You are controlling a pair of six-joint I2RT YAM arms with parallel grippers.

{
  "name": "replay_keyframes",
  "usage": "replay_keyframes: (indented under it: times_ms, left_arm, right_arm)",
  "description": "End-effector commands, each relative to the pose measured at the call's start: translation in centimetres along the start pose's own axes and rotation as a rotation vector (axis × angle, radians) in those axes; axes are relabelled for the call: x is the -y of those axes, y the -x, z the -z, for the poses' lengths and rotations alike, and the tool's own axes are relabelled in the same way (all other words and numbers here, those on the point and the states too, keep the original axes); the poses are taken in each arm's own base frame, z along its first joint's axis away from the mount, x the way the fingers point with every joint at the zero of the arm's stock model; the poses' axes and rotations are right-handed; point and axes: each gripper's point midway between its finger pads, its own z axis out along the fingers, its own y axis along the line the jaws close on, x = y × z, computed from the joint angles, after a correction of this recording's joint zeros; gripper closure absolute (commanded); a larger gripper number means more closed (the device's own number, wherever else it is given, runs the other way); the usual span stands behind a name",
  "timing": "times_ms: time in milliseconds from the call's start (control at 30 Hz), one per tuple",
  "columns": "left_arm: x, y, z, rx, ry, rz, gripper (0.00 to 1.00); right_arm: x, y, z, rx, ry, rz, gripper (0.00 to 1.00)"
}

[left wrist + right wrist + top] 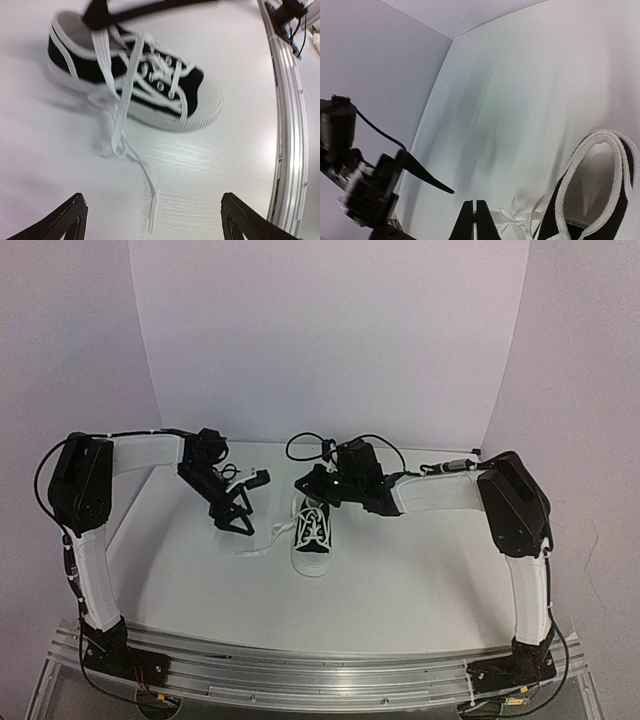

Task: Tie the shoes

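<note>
The black sneaker (312,537) with white toe cap and sole lies mid-table, toe toward the arms. In the left wrist view the sneaker (135,80) lies on its sole, and one long white lace (125,95) runs up from the eyelets to my right gripper's fingers (100,12). The other lace end (150,197) lies flat on the table. My left gripper (152,200) (235,515) is open wide above that end, left of the shoe. My right gripper (474,220) is shut on the lace above the heel (615,165), with bunched lace (512,220) behind it.
White table with white backdrop walls behind and at both sides. An aluminium rail (287,125) runs along the near edge. Black cables (310,448) loop behind the right wrist. The left gripper's finger (427,177) shows in the right wrist view.
</note>
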Motion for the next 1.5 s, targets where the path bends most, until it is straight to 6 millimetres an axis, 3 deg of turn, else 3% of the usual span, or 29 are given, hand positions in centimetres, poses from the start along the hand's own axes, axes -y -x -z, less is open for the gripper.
replay_keyframes:
  times_ms: [0,200,500,600,667,833,967,1067,1167,1233,1367,1467]
  left_arm:
    - [-1.1,-2.7,-2.6,-0.111,0.094,-0.159,0.12]
    - [-1.2,-3.6,-6.1,-0.149,0.147,-0.216,0.17]
    - [0.1,-8.5,-8.9,-0.297,0.182,-0.284,0.44]
    - [-0.4,-8.9,-9.3,-0.306,0.220,-0.283,0.71]
    - [-1.1,-9.0,-9.3,-0.312,0.254,-0.275,0.98]
    - [-4.0,-6.4,-7.0,-0.279,0.392,-0.229,1.00]
    - [-5.7,-3.9,-4.5,-0.244,0.459,-0.209,1.00]
    - [-6.7,-3.7,-2.6,-0.245,0.500,-0.212,1.00]
    - [-8.0,-4.2,-0.3,-0.246,0.536,-0.189,1.00]
    - [-8.8,-4.8,1.0,-0.260,0.564,-0.189,1.00]
    - [-10.4,-6.1,3.3,-0.284,0.614,-0.179,1.00]
    - [-11.2,-6.4,4.7,-0.293,0.647,-0.182,1.00]
  right_arm:
    - [-2.6,2.2,1.4,0.050,0.051,0.025,1.00]
    - [-2.4,2.0,1.4,0.045,0.049,0.019,1.00]
    - [-3.1,2.7,1.6,0.065,0.057,0.027,1.00]
    - [-3.1,2.9,1.7,0.069,0.059,0.026,1.00]
    - [-3.1,3.1,2.0,0.075,0.056,0.023,1.00]
    - [-2.9,5.2,3.8,0.133,0.035,0.019,1.00]
    - [-2.3,8.7,7.1,0.226,0.005,0.014,1.00]
    - [0.5,10.5,11.3,0.306,-0.080,-0.015,1.00]
    - [5.4,10.2,16.2,0.355,-0.216,-0.061,1.00]
    - [7.5,10.6,20.1,0.410,-0.282,-0.093,1.00]
    - [11.5,9.2,24.5,0.438,-0.399,-0.128,1.00]
    - [13.5,8.5,26.7,0.455,-0.456,-0.153,1.00]
